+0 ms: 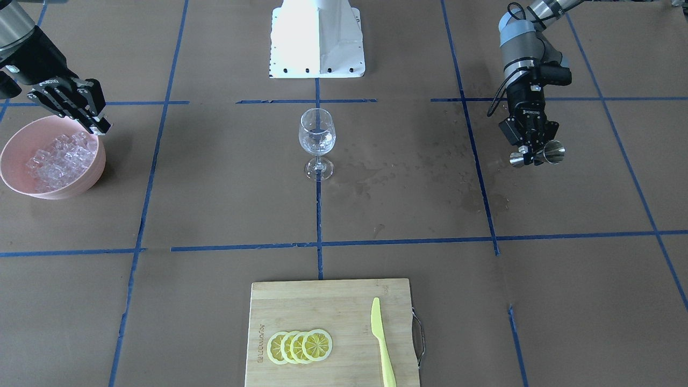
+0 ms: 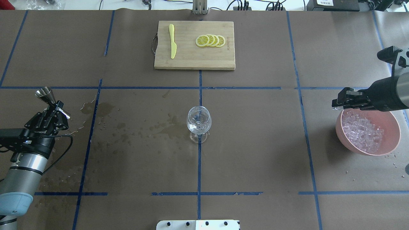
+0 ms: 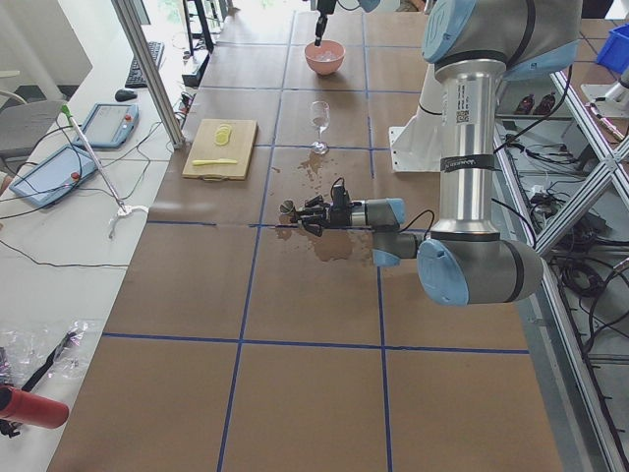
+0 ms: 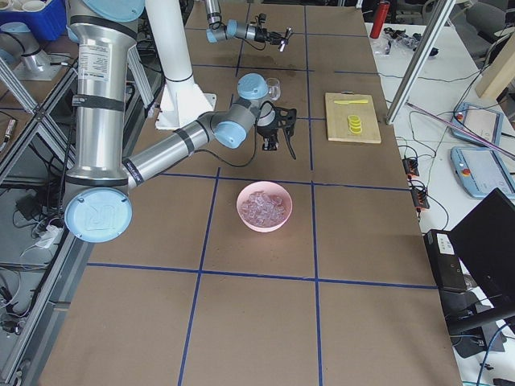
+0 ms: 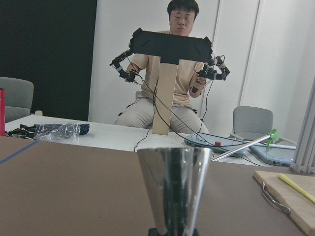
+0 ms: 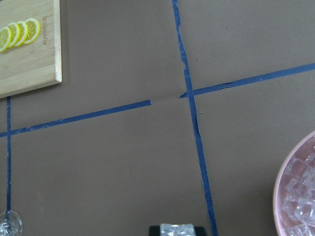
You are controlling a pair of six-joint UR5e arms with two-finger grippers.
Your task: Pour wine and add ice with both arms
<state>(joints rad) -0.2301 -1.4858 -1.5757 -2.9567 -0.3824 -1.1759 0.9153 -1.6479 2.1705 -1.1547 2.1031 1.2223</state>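
The wine glass (image 1: 317, 137) (image 2: 198, 121) stands upright at the table's middle. Something clear glints low in its cup, and I cannot tell liquid from cubes there. My left gripper (image 1: 532, 157) (image 2: 55, 105) is shut on the waist of a steel jigger (image 1: 553, 152) (image 2: 44, 93) (image 5: 172, 182), held off to the side and well away from the glass. Over the glass-side rim of the pink bowl (image 1: 80, 185) (image 2: 394, 127), which is full of ice (image 1: 56, 158) (image 2: 362, 131), hangs my right gripper (image 1: 101, 129) (image 2: 334, 104), shut on one ice cube (image 6: 178, 229).
A wooden cutting board (image 1: 322, 301) (image 2: 188, 60) with several lemon slices (image 1: 300, 346) and a yellow knife (image 1: 382, 341) lies at the operators' side. Wet patches (image 2: 127, 124) darken the paper between the left arm and the glass. A seated person (image 5: 170, 69) faces the left wrist camera.
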